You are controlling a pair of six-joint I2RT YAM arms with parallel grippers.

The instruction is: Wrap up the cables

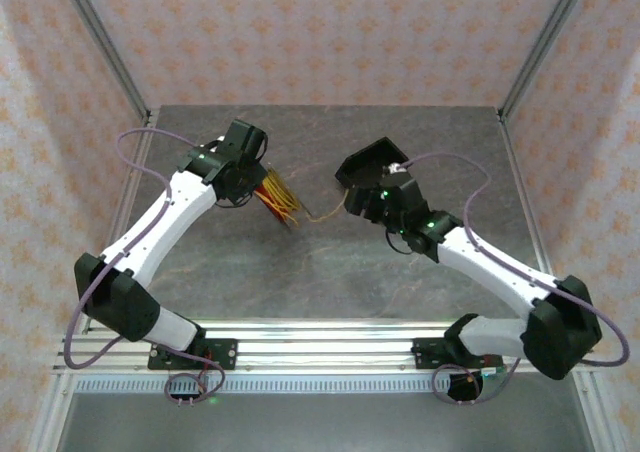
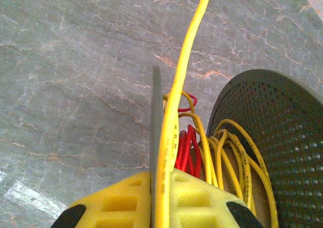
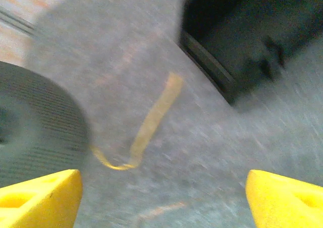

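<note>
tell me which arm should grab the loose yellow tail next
Probably the right arm: its jaws stand open with the loose yellow tail just ahead of them. The left arm has its jaws shut on the coil of cables, so it is not free.

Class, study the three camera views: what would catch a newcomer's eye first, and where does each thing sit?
The bright yellow-orange and red cables stand out most, a coil left of the table's middle, pinched in the shut left gripper. Next comes one loose yellow strand trailing over the grey marble table toward the right gripper, whose jaws stand open.
</note>
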